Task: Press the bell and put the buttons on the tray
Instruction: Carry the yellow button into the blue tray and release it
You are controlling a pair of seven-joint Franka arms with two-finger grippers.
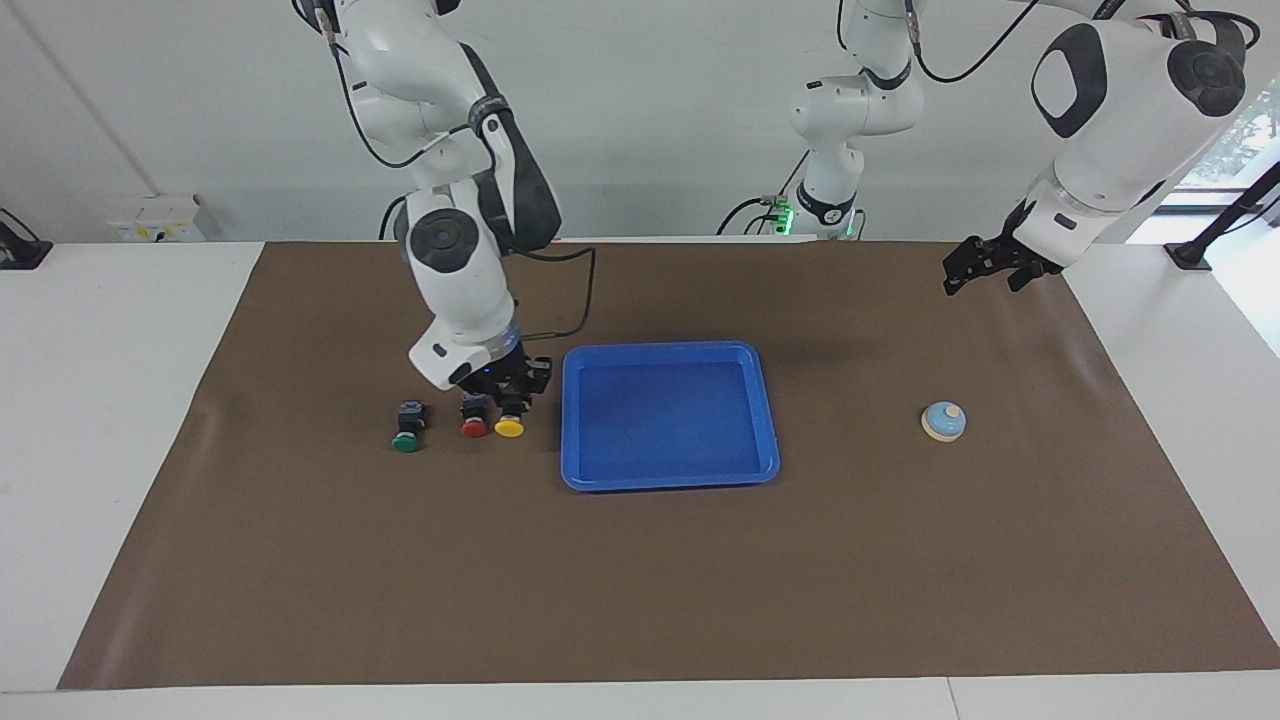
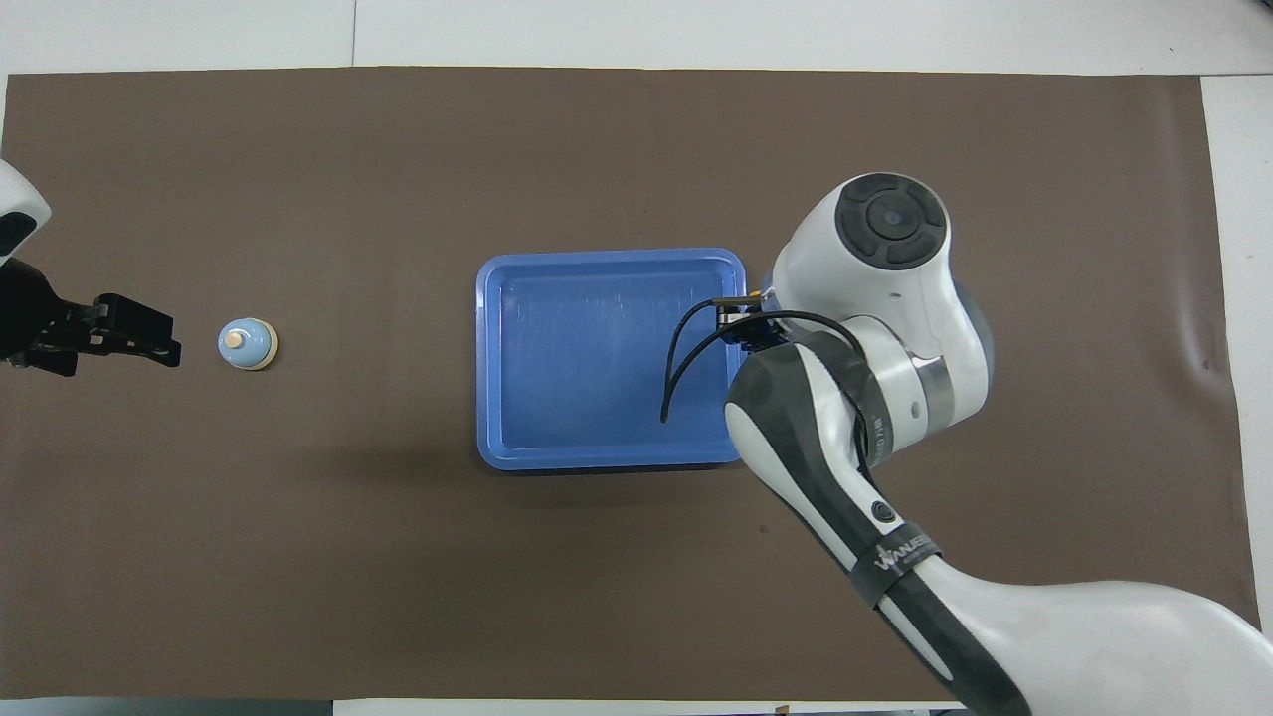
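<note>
My right gripper [image 1: 511, 404] is shut on the yellow button [image 1: 509, 428] and holds it well above the mat, between the red button [image 1: 474, 427] and the blue tray [image 1: 668, 415]. The green button [image 1: 405, 441] lies on the mat, beside the red one toward the right arm's end. In the overhead view the right arm's wrist [image 2: 885, 298] hides the gripper and the buttons. The bell [image 1: 943, 421] [image 2: 247, 344] sits toward the left arm's end. The tray [image 2: 587, 358] has nothing in it. My left gripper [image 1: 975, 266] [image 2: 139, 335] waits open in the air, near the bell.
A brown mat [image 1: 640, 580] covers most of the white table. A black cable [image 2: 681, 358] loops from the right wrist over the tray's edge. A black stand [image 1: 1195, 250] sits at the table's corner by the left arm.
</note>
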